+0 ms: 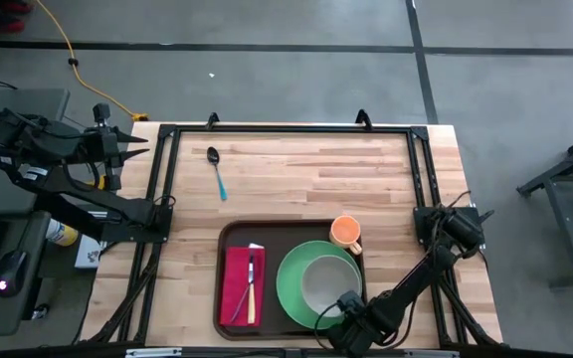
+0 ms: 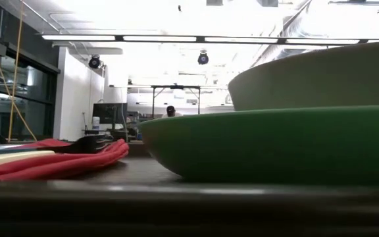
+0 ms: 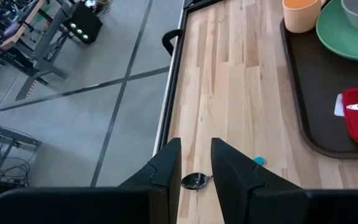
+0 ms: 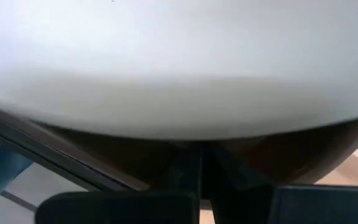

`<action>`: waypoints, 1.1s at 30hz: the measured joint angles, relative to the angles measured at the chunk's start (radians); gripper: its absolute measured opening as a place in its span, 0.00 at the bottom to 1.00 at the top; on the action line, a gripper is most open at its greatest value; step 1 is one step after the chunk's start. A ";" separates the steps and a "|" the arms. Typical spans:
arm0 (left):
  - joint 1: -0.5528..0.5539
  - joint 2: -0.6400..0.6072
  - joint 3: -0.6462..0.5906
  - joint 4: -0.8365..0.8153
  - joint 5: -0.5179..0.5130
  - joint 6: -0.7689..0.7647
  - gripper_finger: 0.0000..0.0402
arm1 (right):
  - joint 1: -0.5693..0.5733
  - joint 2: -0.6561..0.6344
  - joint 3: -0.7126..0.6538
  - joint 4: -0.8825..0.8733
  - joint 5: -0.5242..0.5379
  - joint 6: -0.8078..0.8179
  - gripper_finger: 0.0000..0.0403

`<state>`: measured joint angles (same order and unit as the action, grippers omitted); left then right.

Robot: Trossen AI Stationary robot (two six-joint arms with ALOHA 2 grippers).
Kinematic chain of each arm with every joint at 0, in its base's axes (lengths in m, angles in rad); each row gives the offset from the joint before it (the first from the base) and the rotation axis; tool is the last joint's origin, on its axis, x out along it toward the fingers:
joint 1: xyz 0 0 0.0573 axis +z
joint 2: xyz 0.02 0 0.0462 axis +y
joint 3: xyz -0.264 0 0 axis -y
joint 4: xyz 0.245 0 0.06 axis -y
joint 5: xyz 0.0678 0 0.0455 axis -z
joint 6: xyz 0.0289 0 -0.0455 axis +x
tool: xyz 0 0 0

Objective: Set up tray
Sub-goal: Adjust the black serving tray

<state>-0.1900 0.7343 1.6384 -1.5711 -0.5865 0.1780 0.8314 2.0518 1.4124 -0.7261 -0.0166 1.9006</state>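
High view: the tray (image 1: 229, 298) sits at the near edge of the bench (image 1: 296, 184), centred between the arms. It carries a red napkin (image 1: 237, 288) with cutlery on top, a green plate (image 1: 291, 288) with a pale bowl (image 1: 328, 283) on it, and an orange cup (image 1: 346, 233) at the far right corner. A spoon (image 1: 215, 169) lies apart on the bare wood, well away from the tray, so it is probably the item still to be added. The right pincer (image 1: 344, 310) is low at the plate's near rim, just beside the bowl; whether it is gripping anything cannot be told. The left arm waits off the bench's left edge.

Low view: the plate and bowl fill the right side, the napkin lies to the left, all on the tray floor.

Left wrist view: the left pincer (image 3: 196, 163) is narrowly parted and holds nothing; the spoon's bowl shows just beyond its fingers.

Right wrist view: the bowl's pale surface blocks nearly everything; finger spacing is unclear.
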 joint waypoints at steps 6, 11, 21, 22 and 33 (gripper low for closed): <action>0.000 0.000 0.000 0.000 0.004 -0.002 0.29 | 0.013 0.000 -0.001 -0.001 -0.035 0.033 0.00; 0.000 0.000 0.000 0.000 0.008 -0.002 0.29 | 0.021 0.000 -0.001 -0.016 -0.067 0.064 0.00; 0.000 0.000 0.000 0.000 0.010 -0.002 0.29 | 0.020 0.001 -0.002 -0.032 -0.093 0.074 0.00; 0.000 0.000 0.000 0.000 0.010 -0.002 0.29 | 0.020 0.001 -0.002 -0.032 -0.093 0.074 0.00; 0.000 0.000 0.000 0.000 0.012 -0.001 0.29 | 0.003 0.002 -0.002 -0.033 -0.063 0.054 0.00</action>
<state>-0.1899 0.7343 1.6386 -1.5710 -0.5743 0.1772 0.8344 2.0533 1.4105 -0.7589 -0.0799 1.9544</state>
